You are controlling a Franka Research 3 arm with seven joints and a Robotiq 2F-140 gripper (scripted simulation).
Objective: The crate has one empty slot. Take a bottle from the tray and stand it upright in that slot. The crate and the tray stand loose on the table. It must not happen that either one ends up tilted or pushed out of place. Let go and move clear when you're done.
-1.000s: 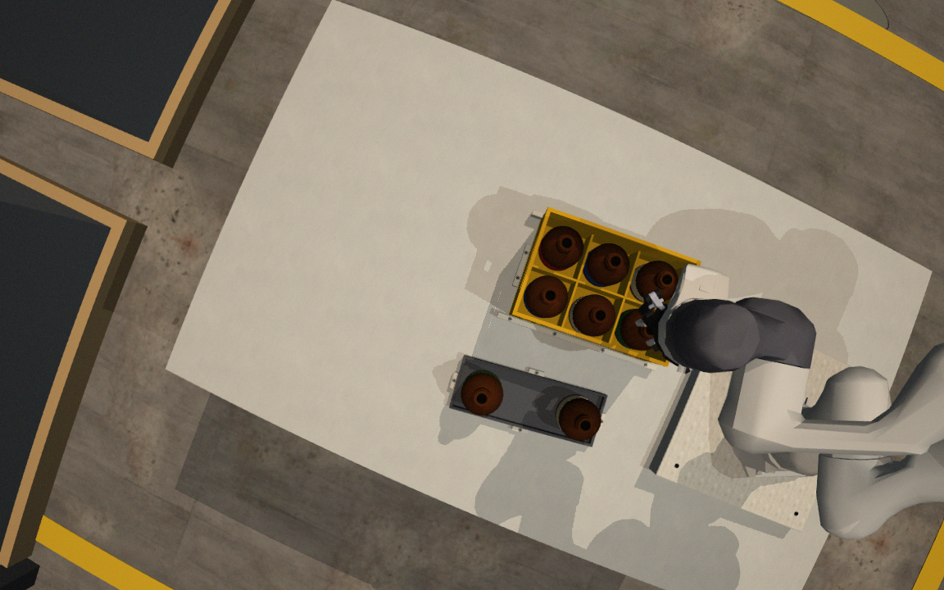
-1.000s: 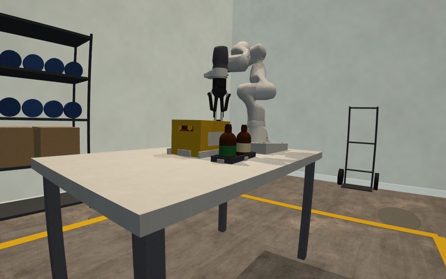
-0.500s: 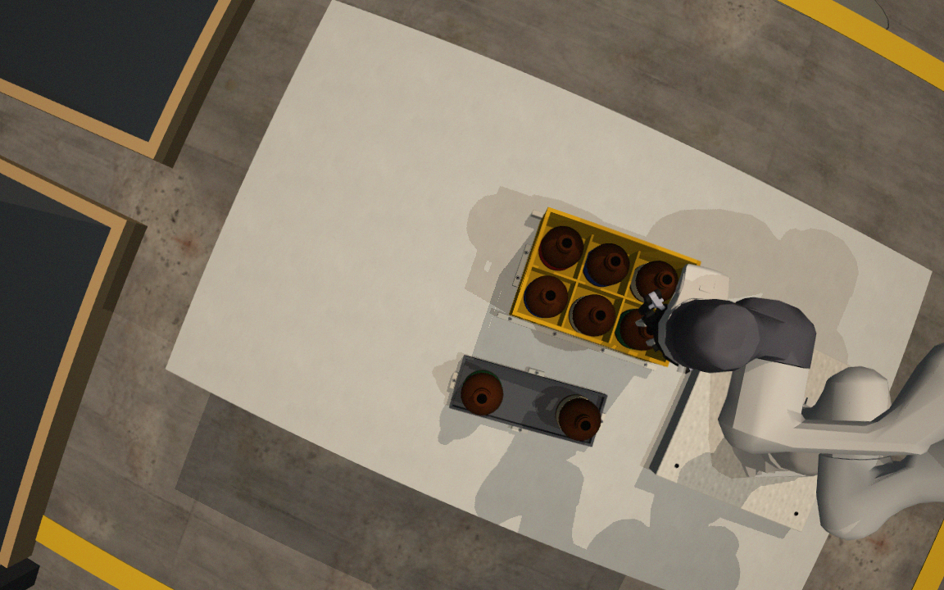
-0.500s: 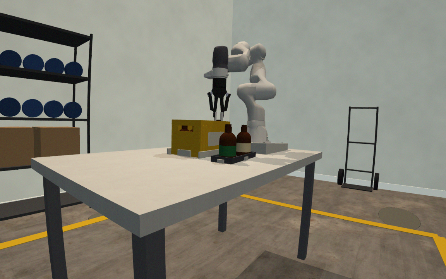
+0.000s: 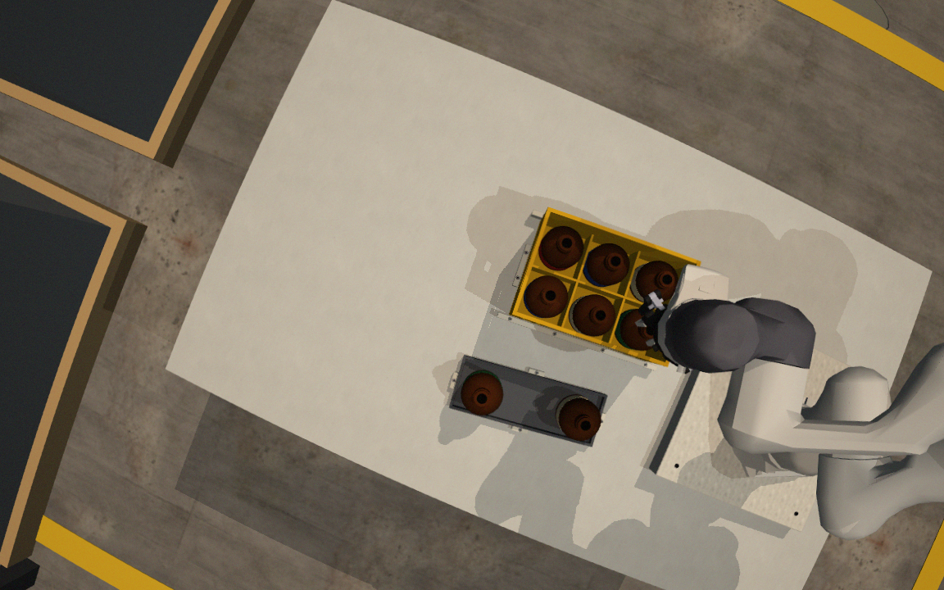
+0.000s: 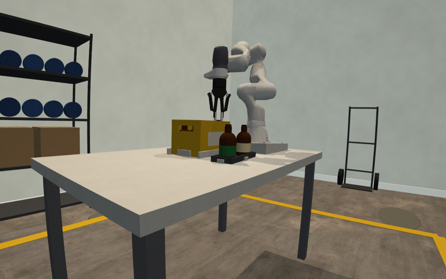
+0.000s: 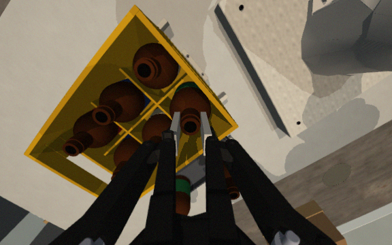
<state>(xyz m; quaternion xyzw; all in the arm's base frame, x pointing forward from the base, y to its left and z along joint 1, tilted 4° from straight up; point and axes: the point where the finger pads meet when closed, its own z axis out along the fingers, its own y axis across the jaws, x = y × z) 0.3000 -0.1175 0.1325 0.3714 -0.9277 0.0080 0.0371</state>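
The yellow crate (image 5: 600,288) stands on the table, and each of its slots shows a brown bottle from above. My gripper (image 7: 190,120) is shut on the neck of a brown bottle with a green label (image 7: 190,105). This bottle stands upright in the crate's corner slot nearest the robot base (image 5: 635,329). In the side view my fingertips (image 6: 218,116) are just above the crate's rim (image 6: 196,136), and the held bottle is hidden inside. The dark tray (image 5: 527,400) holds two upright bottles, one green-labelled (image 6: 227,141) and one cream-labelled (image 6: 243,140).
The tray lies close beside the crate's long side. The robot's base plate (image 5: 739,440) is at the table's corner next to the crate. A shelf with boxes (image 6: 27,104) and a hand truck (image 6: 359,149) stand off the table.
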